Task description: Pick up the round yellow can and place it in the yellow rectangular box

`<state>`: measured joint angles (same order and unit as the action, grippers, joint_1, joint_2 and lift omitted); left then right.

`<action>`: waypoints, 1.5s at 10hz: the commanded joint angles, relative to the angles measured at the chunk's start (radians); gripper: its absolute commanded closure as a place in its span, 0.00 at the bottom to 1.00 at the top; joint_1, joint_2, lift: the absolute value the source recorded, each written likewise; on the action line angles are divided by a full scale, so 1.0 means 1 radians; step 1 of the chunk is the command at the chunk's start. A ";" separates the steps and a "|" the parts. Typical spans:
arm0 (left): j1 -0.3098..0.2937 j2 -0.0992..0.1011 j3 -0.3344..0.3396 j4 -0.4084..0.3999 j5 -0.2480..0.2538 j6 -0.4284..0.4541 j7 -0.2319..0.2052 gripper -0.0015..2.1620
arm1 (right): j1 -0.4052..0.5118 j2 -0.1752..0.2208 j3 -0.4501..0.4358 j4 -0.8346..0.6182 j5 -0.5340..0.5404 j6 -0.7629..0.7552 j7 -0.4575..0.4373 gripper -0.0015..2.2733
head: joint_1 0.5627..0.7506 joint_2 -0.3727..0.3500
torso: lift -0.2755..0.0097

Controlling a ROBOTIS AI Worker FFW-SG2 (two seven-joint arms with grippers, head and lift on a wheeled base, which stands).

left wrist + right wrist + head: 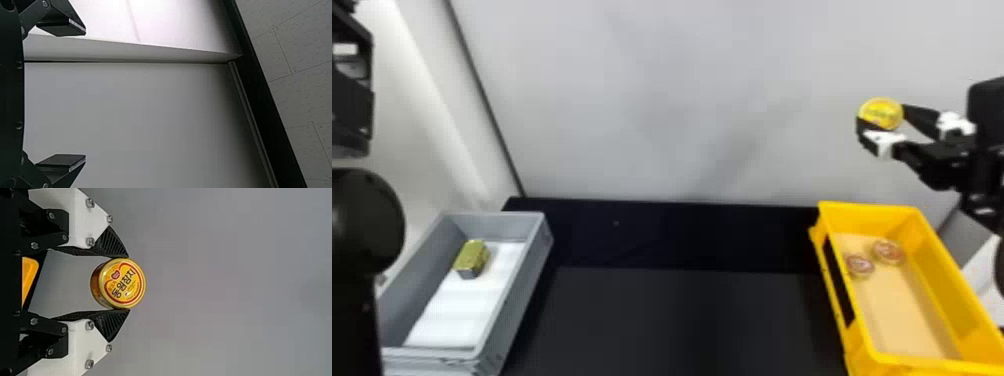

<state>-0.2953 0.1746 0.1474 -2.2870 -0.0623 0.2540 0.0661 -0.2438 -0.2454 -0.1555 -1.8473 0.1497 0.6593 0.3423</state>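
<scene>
The left arm (367, 220) is seen at the left edge of the head view. In the left wrist view, the left gripper (85, 95) is held empty, its jaws spread wide. A grey box (544, 232) is placed at the left; a gold-topped block (472, 257) with a grey side is contained in it, set on a white liner (467, 305). A black table (682, 320) is seen between the grey box and the yellow box (837, 295). In the yellow box, two round tins (860, 265) with reddish tops are found near the far end, close to each other.

The can (881, 112) is held in the air above the far end of the yellow box, outside it. It is pinched by the right gripper (883, 114) between the fingertips, one jaw pressed to each side. The can is short and round. Its flat lid is coloured bright yellow, rimmed in shiny gold and marked with a red ring, a small red emblem and dark lettering. The side is seen as a darker orange-brown.
</scene>
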 commanded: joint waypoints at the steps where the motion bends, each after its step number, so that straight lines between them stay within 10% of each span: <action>1: -0.004 0.002 0.000 -0.002 -0.002 0.007 -0.002 0.07 | 0.031 -0.014 -0.058 -0.016 -0.004 0.010 -0.015 0.27 | 0.53 0.59 | 0.97; 15: 0.016 0.003 0.014 -0.005 -0.004 0.004 -0.009 0.07 | 0.175 -0.061 -0.136 0.280 -0.213 0.008 -0.135 0.27 | 0.53 0.59 | 0.97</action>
<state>-0.2794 0.1792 0.1611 -2.2919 -0.0659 0.2578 0.0568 -0.0727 -0.3069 -0.2890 -1.5961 -0.0524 0.6673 0.2075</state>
